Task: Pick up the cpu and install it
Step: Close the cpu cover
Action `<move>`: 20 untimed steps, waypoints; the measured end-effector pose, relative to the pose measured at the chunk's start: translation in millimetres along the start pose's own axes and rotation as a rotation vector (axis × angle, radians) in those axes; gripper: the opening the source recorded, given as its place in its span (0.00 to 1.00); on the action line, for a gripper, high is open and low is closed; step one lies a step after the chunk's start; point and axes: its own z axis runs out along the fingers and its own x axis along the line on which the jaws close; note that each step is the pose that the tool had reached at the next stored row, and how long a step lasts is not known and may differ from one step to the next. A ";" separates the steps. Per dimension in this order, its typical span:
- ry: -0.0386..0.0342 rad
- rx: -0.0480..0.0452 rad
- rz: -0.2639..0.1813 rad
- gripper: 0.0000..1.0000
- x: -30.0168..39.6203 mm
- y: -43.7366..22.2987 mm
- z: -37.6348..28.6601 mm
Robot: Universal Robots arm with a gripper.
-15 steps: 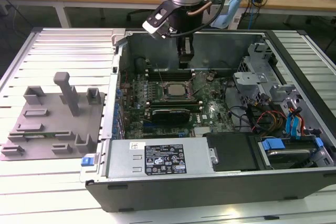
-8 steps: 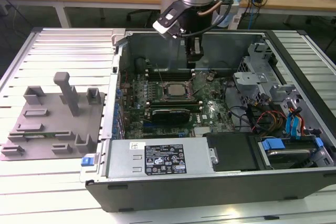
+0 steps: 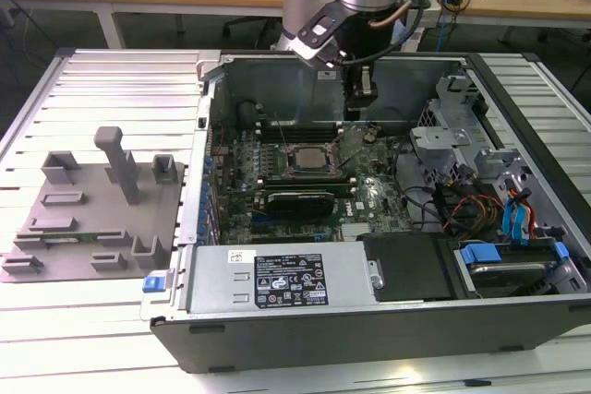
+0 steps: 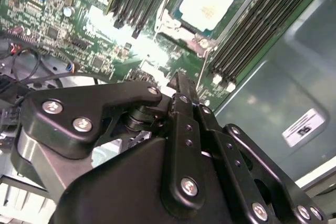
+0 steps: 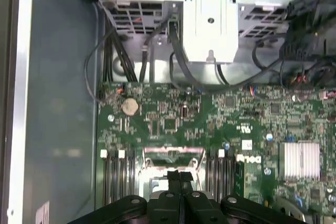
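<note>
- Over the open computer case [image 3: 277, 339] on the counter [image 3: 111, 71]: the arm's tool [image 3: 360, 103], low inside, just above the green board [image 3: 369, 196].
- In both wrist views, the fingers [image 5: 173, 182] of the tool pressed tight together, with nothing seen between them.
- Flat in the dark socket [image 4: 173, 22] on the green board: the cpu [image 4: 212, 1], pale top up, metal frame all around it.
- No touch between tool and cpu; tool tip near the socket, a little to the exterior view's right of it.
- Just by the tool tip: a thin metal bar [image 4: 203, 69] at the side of the socket.
- On both sides of the socket: rows of long black slots [image 4: 247, 40], close to the tool.
- Past the edge of the board: black cables [image 5: 178, 61] under a silver bracket [image 5: 210, 24].
- Also on the board: a round battery [image 5: 129, 107] and a silver block with fins [image 5: 299, 161].
- Along the near side of the case: a big grey box [image 3: 286, 274] with stickers.
- On the counter at the exterior view's left, well apart from the tool: a grey tray [image 3: 83, 219] with grey blocks.
</note>
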 end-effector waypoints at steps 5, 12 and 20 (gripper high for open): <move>-0.0002 0.0009 0.000 0.11 -0.2 16.2 0.9; -0.0003 0.0060 0.000 0.11 -0.2 31.7 8.4; -0.0041 0.0239 -0.001 0.11 0.4 38.7 28.5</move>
